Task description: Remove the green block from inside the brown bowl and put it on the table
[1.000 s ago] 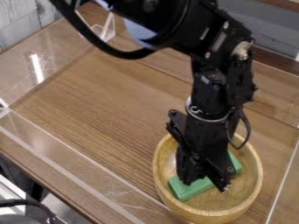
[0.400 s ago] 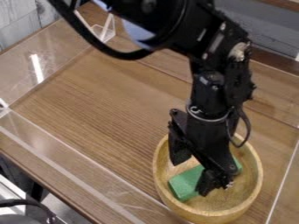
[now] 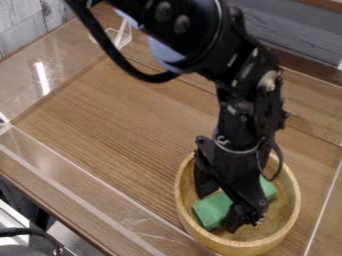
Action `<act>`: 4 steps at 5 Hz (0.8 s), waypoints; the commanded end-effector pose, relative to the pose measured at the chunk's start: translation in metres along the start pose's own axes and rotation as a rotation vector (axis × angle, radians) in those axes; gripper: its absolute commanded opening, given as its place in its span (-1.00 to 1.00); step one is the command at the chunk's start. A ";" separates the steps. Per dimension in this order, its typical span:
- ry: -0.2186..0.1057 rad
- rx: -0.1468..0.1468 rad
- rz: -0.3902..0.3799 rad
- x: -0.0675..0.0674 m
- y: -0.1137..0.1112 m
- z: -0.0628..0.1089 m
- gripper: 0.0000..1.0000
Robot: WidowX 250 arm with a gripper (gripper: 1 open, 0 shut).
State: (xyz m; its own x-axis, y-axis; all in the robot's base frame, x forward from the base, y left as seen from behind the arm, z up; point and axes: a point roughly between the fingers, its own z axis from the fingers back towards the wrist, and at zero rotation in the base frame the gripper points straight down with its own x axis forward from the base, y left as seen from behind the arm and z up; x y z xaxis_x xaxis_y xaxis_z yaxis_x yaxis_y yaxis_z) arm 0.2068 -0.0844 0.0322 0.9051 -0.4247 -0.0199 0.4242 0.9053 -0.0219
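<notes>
The brown bowl (image 3: pixel 286 229) sits on the table (image 3: pixel 120 120) at the lower right of the camera view. Inside it lies the green block (image 3: pixel 214 210), partly hidden by the arm. My gripper (image 3: pixel 229 198) points straight down into the bowl and is open, its black fingers (image 3: pixel 251 211) spread to either side of the block. The jaws stand low around the block without closing on it.
Clear acrylic walls (image 3: pixel 40 150) run along the table's edges at the left and front. The black arm (image 3: pixel 201 45) reaches in from the upper left, over the middle of the table.
The gripper went from shut to wide open above the block, then sank a little lower into the bowl. The green block has stayed in place.
</notes>
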 end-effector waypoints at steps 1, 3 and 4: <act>-0.033 0.002 0.014 0.005 0.003 0.000 1.00; -0.044 -0.010 0.049 0.002 0.005 0.011 -1.00; -0.053 -0.020 0.094 -0.002 0.007 0.030 -1.00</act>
State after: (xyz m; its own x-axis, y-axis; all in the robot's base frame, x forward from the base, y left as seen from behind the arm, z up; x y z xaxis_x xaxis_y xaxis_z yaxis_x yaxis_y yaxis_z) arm 0.1998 -0.0751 0.0500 0.9365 -0.3500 -0.0224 0.3488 0.9361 -0.0446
